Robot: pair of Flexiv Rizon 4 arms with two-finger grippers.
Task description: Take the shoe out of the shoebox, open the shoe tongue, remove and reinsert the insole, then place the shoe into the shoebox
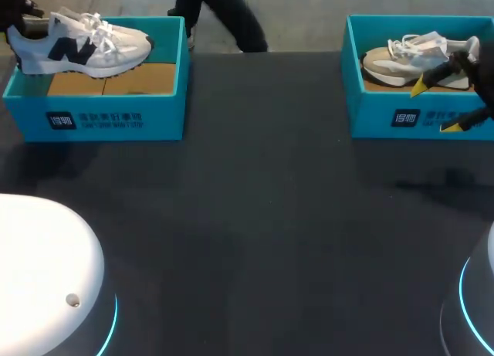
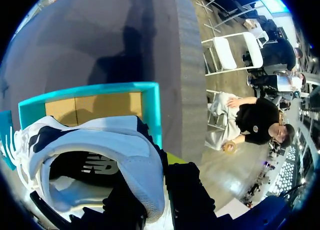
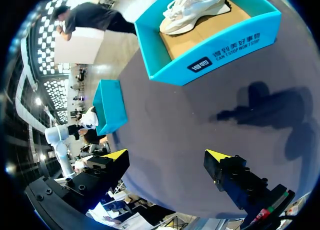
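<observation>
Showing two open turquoise shoeboxes at the far edge of a dark table (image 1: 247, 217), one at each far corner.

**Left side.** The white and navy shoe (image 1: 81, 41) is raised at the far left of the left shoebox (image 1: 100, 116). Its heel overhangs the box's left wall and its toe points right, above the brown cardboard floor (image 1: 131, 82). In the left wrist view the left gripper (image 2: 157, 190) has the shoe by the heel. One dark finger sits inside the collar opening and the other against the outside of the heel, so the heel wall is pinched between them. Only one yellow tip shows, just beside the heel. The laces and toe extend ahead of the gripper, over the box.

**Right side.** The beige shoe (image 1: 409, 55) lies inside the right shoebox (image 1: 386, 116), toward its far wall, with its sole on the cardboard. The right gripper (image 1: 434, 106) comes in from the right and hangs high over the bare table, short of the box's near wall. In the right wrist view its fingers are spread wide apart with nothing between them. The right shoebox and its shoe lie ahead of the tips, and the left shoebox is well beyond.
</observation>
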